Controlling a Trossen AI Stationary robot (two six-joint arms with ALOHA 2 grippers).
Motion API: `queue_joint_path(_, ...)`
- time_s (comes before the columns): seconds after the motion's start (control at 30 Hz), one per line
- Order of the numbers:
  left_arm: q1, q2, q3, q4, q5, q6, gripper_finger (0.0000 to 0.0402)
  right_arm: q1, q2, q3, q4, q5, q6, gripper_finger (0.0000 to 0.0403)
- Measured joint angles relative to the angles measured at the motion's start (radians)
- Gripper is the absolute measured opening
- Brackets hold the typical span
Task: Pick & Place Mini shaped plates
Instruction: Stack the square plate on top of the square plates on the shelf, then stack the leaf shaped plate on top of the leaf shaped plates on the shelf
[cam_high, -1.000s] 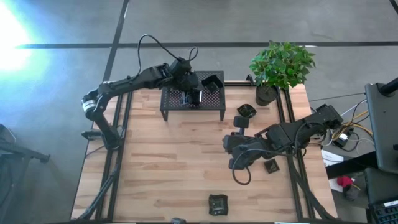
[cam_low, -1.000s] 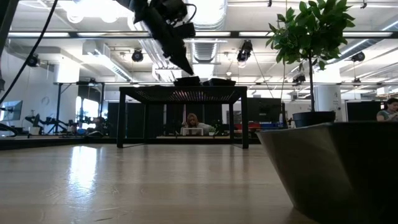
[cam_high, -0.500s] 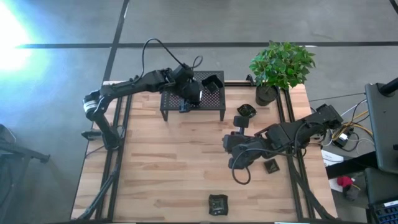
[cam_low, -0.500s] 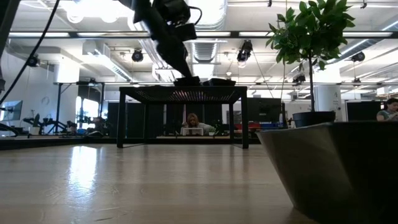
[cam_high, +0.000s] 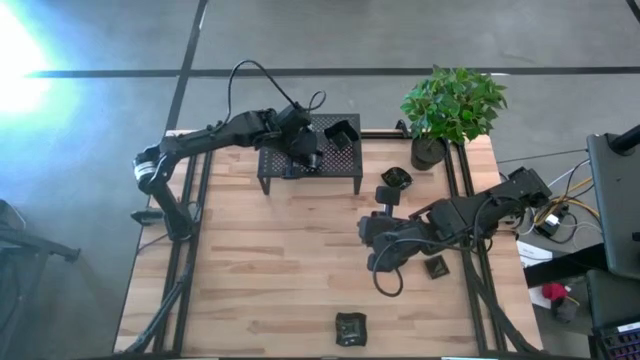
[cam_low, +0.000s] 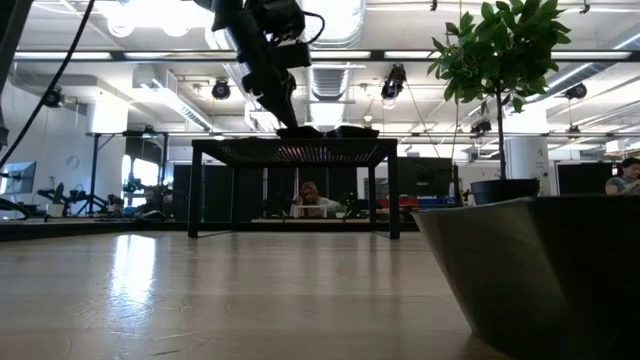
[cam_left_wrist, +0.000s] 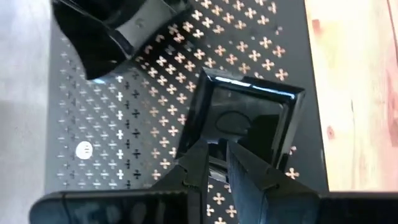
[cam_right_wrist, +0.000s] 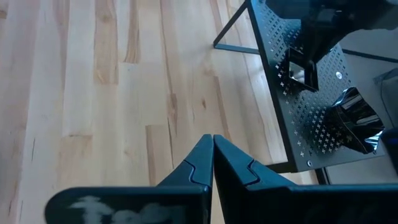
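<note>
Where the light wooden bench (cam_high: 280, 260) runs nearest the camera's lower edge, at about 6 o'clock in the high view, one small dark rounded plate (cam_high: 350, 327) lies alone. Farther in, towards 4 o'clock, the right gripper (cam_high: 374, 243) hangs over bare wood with its fingers (cam_right_wrist: 200, 163) clenched together on nothing, and a small dark square plate (cam_high: 436, 266) lies just beside that arm. Beyond it, near 2 o'clock, a dark leaf-like plate (cam_high: 397, 178) sits on the wood, near the green leafy plant in its dark pot (cam_high: 430, 150).

Farthest off, at about 12 o'clock, stands the black perforated metal rack with legs (cam_high: 340, 162). On its top, the left gripper (cam_left_wrist: 216, 167) has its fingers (cam_left_wrist: 247, 176) pinched on the near rim of a glossy black square plate (cam_left_wrist: 249, 121), which lies flat on the perforated surface (its raised rim catches the light). A second glossy black plate (cam_left_wrist: 115, 31), tilted, sits on the same rack top, apart from the first.
</note>
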Motion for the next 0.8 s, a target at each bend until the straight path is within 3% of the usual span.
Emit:
queue_joint_path(0.37,-0.035,-0.102,0.049,-0.03,0.001,-0.048,0.0053,-0.001,0.0,0.0,-0.001,0.042,0.0,0.0008)
queue_joint_path(0.6,-0.191,-0.229,0.012,-0.008,-0.001,-0.084,0.0053,-0.008,0.0,0.0,-0.031,0.041,0.066,0.0008)
queue_joint_path(0.8,-0.386,-0.322,-0.082,0.039,-0.204,-0.176,0.0047,-0.006,0.0,-0.012,-0.126,0.033,0.244,0.0008)
